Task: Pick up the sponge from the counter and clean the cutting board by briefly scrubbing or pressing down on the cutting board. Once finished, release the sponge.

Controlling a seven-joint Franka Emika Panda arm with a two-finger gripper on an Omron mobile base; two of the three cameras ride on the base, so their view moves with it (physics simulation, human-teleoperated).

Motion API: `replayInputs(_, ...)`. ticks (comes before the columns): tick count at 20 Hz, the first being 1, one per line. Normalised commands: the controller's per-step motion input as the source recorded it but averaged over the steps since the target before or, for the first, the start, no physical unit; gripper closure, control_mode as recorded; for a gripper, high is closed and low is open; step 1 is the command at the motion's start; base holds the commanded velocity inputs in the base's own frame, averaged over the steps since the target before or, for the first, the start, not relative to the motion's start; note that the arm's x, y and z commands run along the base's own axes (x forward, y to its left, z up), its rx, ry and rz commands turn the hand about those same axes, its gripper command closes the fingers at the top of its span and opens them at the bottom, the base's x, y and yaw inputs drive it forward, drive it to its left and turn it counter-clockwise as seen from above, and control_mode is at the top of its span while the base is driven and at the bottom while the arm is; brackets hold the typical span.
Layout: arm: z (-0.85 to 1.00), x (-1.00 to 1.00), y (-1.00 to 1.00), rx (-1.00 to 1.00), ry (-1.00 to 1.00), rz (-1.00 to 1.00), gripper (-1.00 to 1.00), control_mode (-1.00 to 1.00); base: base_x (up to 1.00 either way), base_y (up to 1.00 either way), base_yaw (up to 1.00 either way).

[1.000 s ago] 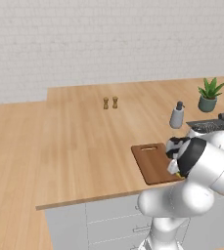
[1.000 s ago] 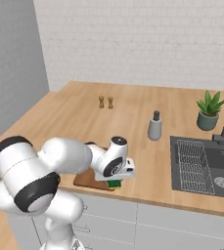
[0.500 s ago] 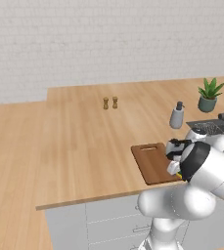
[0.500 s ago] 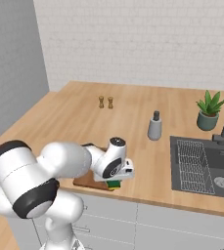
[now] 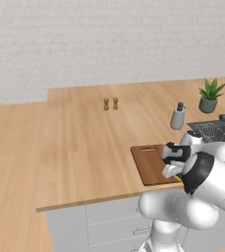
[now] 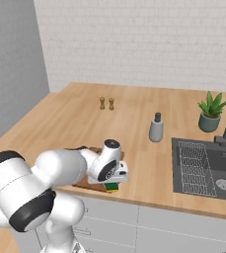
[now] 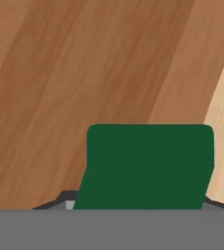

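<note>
Near the front edge of the counter (image 5: 74, 147), toward its sink end, the cutting board (image 5: 151, 162) lies flat with its slot handle at the far short end. The gripper (image 6: 113, 182) is lowered over the board's front right corner and is closed on the sponge (image 7: 147, 166), whose green and yellow layers show beneath the hand in the right base view (image 6: 111, 186). In the hand view the sponge's dark green top sits between the finger tips, with the board's brown grain behind it and a strip of pale counter at the right margin; the sponge therefore appears to be on or just above the board, close to its edge, though contact cannot be confirmed. Judged from this arrangement, the pick-up is complete and the pressing or scrubbing stage is in hand; release of the sponge is not yet done. A soap dispenser (image 5: 177, 117), a potted plant (image 5: 210, 96) and two small shakers (image 5: 110, 103) stand farther back, well apart from the work.
</note>
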Motion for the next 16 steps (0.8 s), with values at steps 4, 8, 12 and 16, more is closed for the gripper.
replayInputs(4, -0.13, -0.09, 0.49, 0.01, -0.01, 0.00, 1.00, -1.00, 0.00, 0.00, 0.00)
replayInputs(8, 0.04, -0.02, 0.30, 0.01, -0.05, 0.00, 1.00, -1.00, 0.00, 0.00, 0.00)
replayInputs(12, 0.01, -0.08, 0.14, 0.01, -0.04, 0.00, 1.00, -1.00, 0.00, 0.00, 0.00)
replayInputs(16, -0.11, -0.14, 0.14, 0.03, -0.02, 0.00, 1.00, -1.00, 0.00, 0.00, 0.00)
